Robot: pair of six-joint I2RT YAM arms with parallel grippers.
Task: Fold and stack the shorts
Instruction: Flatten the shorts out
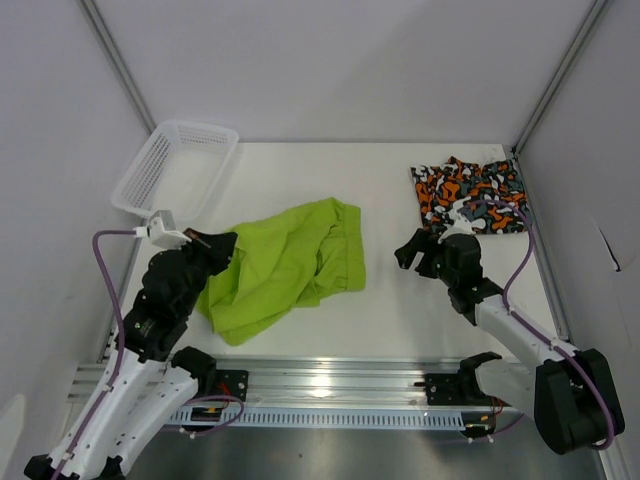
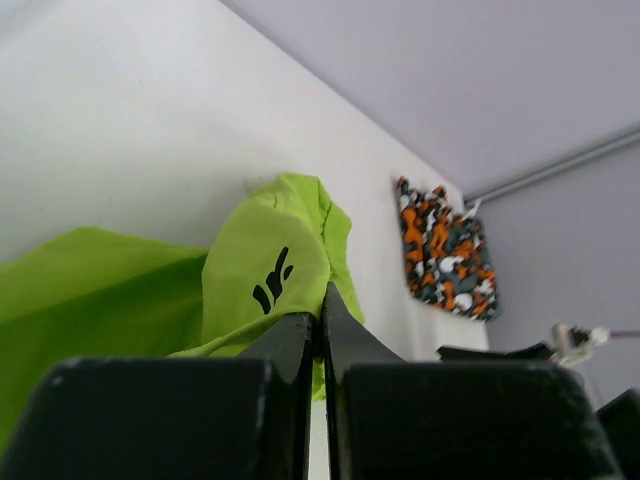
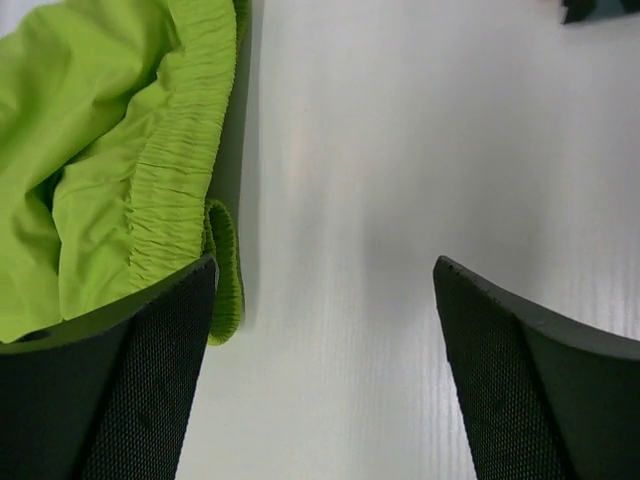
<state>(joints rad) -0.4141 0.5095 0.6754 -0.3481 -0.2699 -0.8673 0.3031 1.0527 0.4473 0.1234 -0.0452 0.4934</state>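
Left wrist view: left tool (image 2: 320, 305) clamped tight on lime green shorts (image 2: 120, 285), mid bench (image 1: 400, 300).
Right tool (image 3: 325, 268): spread wide, holding nothing, beside the waistband.
Risk: a thin pinch could slip and the fabric bunch.

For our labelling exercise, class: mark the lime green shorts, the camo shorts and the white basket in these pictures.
lime green shorts (image 1: 285, 265), top view, middle of the crumpled fabric.
camo shorts (image 1: 470, 195), top view, centre of the print.
white basket (image 1: 172, 170), top view, bare mesh floor.

White arm links (image 1: 130, 400), black joints (image 1: 575, 400), purple cables (image 1: 105, 290), black textured fingers (image 3: 140, 400).
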